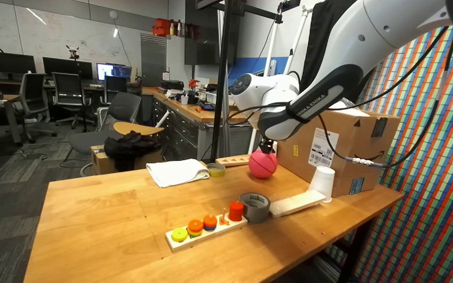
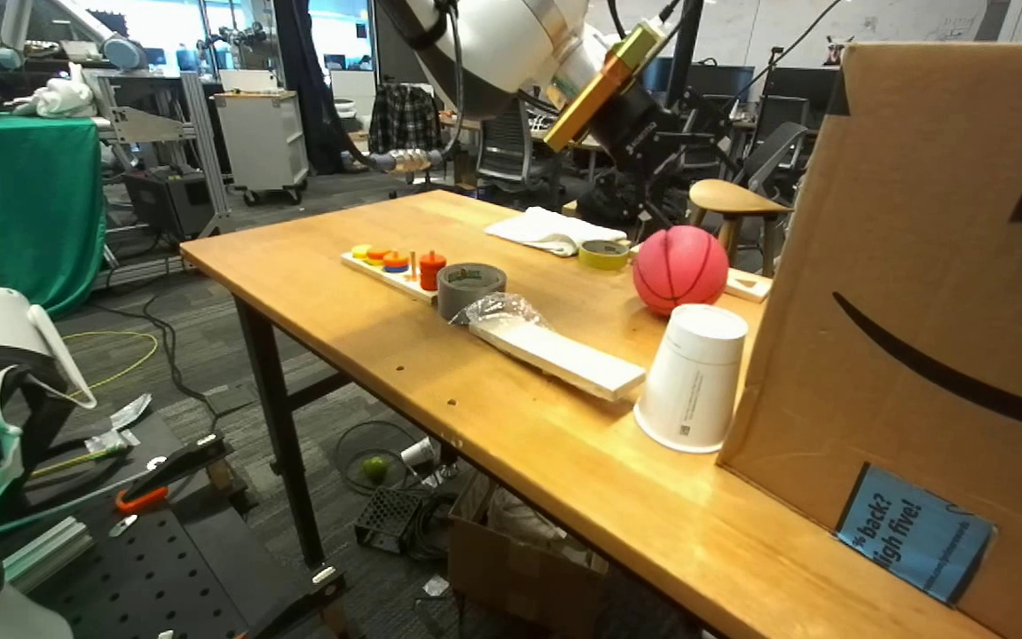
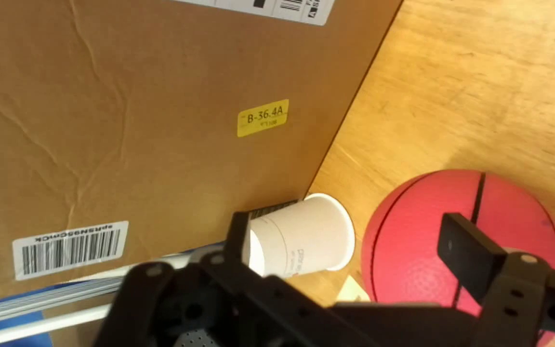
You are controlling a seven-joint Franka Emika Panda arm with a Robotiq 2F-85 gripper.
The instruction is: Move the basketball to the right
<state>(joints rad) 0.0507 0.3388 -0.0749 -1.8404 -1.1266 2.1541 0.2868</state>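
The basketball is a small pink-red ball with black seams point(image 1: 263, 164) on the wooden table point(image 1: 104, 208), beside a cardboard box. It also shows in the exterior view point(image 2: 680, 269) and at the lower right of the wrist view point(image 3: 417, 241). My gripper point(image 1: 267, 146) is just above the ball. In the wrist view my gripper point(image 3: 352, 243) is open with its fingers wide apart. One finger overlaps the ball and the other overlaps a white paper cup point(image 3: 306, 236). Nothing is held between the fingers. I cannot tell whether a finger touches the ball.
The tall cardboard box point(image 1: 309, 145) stands beside the ball. Another white cup point(image 2: 693, 377) stands at the box's front. A white plank point(image 2: 555, 355), grey tape point(image 1: 255, 207), ring-stacking board point(image 1: 210, 232), yellow tape point(image 1: 216, 169), white cloth point(image 1: 177, 172) and wooden strip point(image 1: 232, 160) lie around.
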